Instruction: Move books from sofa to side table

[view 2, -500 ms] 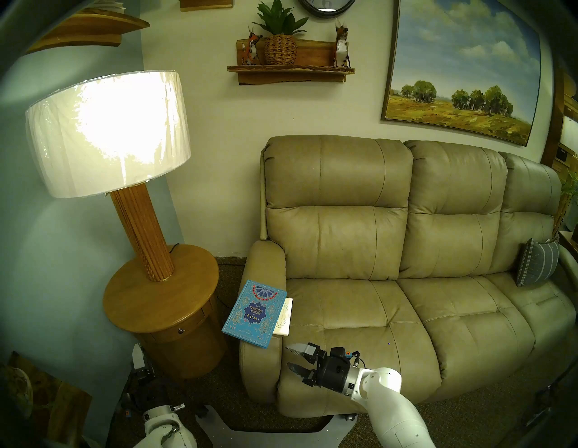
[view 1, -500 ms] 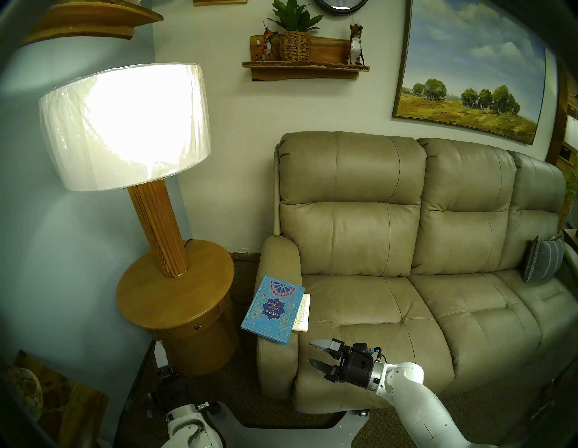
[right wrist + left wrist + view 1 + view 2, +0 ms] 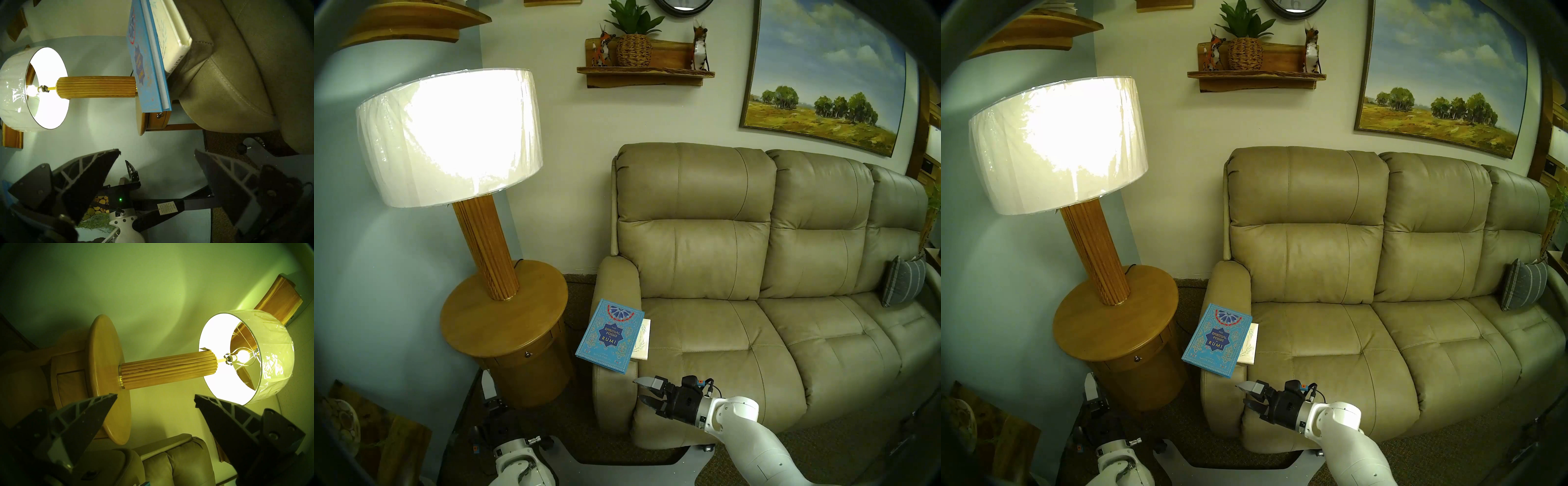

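Note:
The blue hardcover book (image 3: 608, 336) lies on the sofa's (image 3: 738, 271) left arm, overhanging it toward the side table (image 3: 517, 325). It rests on a cream book (image 3: 643, 339) beneath it. In the right wrist view both show side-on, the blue book (image 3: 144, 59) and the cream book (image 3: 171, 37). My right gripper (image 3: 638, 389) is open and empty, just in front of and below the books' near edge. It points at the arm's front. My left gripper (image 3: 155, 395) is open and empty, low beside the table's (image 3: 105, 378) base.
A lit lamp with a wide white shade (image 3: 449, 135) and a ribbed wooden column (image 3: 487, 251) stands on the back of the table top. A grey striped cushion (image 3: 902, 285) leans at the sofa's far right. A wall shelf (image 3: 644, 73) hangs above.
My right gripper has moved left and slightly lower, closer to the front of the sofa arm below the books. The books and the left arm have not moved.

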